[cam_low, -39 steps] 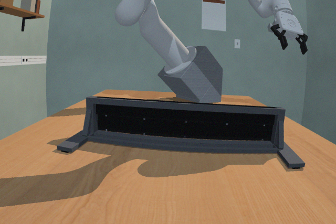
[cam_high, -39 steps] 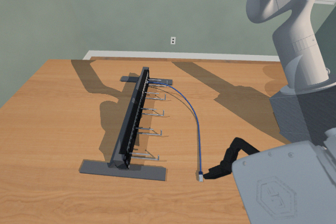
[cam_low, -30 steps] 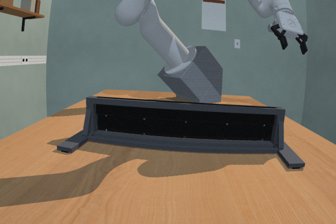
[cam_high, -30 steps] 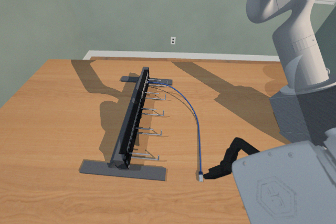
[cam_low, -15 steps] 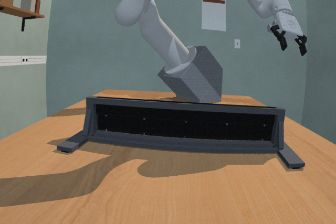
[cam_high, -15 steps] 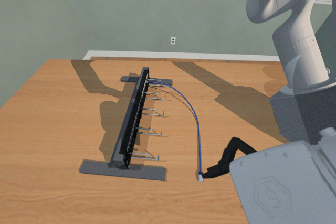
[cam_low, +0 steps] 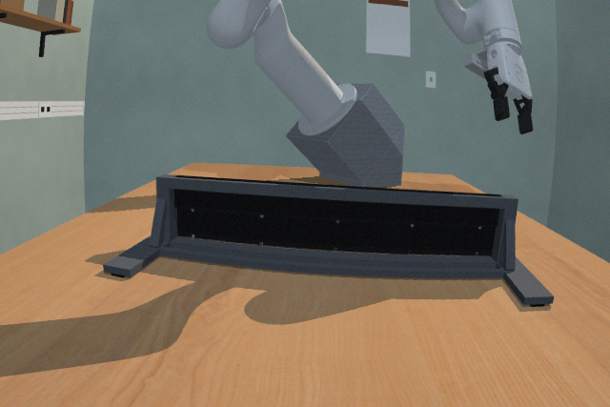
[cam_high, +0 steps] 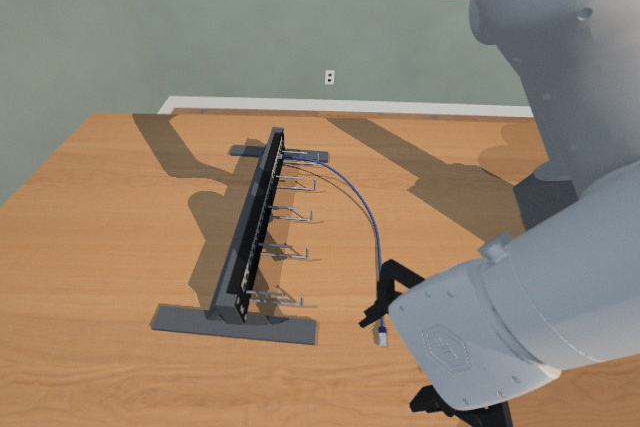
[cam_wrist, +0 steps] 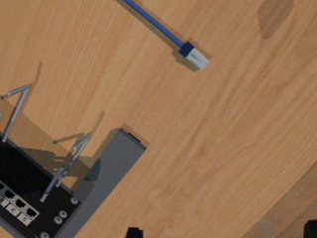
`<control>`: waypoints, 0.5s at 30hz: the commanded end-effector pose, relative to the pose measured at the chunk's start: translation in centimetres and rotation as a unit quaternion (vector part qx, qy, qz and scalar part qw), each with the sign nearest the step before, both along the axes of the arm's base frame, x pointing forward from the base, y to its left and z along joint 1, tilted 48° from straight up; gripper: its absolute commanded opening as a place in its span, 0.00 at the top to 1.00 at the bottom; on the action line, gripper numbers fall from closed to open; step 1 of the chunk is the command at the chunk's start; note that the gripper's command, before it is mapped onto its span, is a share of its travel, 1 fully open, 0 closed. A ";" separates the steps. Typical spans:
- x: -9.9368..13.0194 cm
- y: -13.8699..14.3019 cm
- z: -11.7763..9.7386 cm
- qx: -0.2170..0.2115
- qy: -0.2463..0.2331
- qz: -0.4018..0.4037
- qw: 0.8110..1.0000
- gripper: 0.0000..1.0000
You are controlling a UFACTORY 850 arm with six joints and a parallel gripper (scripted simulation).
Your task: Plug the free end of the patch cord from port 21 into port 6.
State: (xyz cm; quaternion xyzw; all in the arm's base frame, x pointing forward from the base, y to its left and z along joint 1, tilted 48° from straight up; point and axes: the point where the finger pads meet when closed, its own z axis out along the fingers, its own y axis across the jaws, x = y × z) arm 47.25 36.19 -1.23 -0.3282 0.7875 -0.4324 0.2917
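The dark free-standing rack stands upright on its two flat feet on the wooden table. Its ports face the arm side. The blue patch cord is plugged in near the far end of the rack and arcs down to the table. Its free plug lies loose on the wood, off the rack's near foot. My gripper is open and empty. It hangs above the table near the plug and touches nothing. The cord is hidden in the exterior view.
Metal cable hooks stick out from the rack's port side towards the cord. The robot's grey base stands on the table behind the rack. My own arm blocks the near right of the top view.
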 end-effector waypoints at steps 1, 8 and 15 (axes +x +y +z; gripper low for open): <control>0.3 -1.7 -0.4 -0.039 0.045 0.006 0.998 0.00; 0.6 -6.0 -1.4 -0.117 0.156 0.034 0.980 0.00; 0.6 -8.9 -2.1 -0.161 0.232 0.060 0.957 0.00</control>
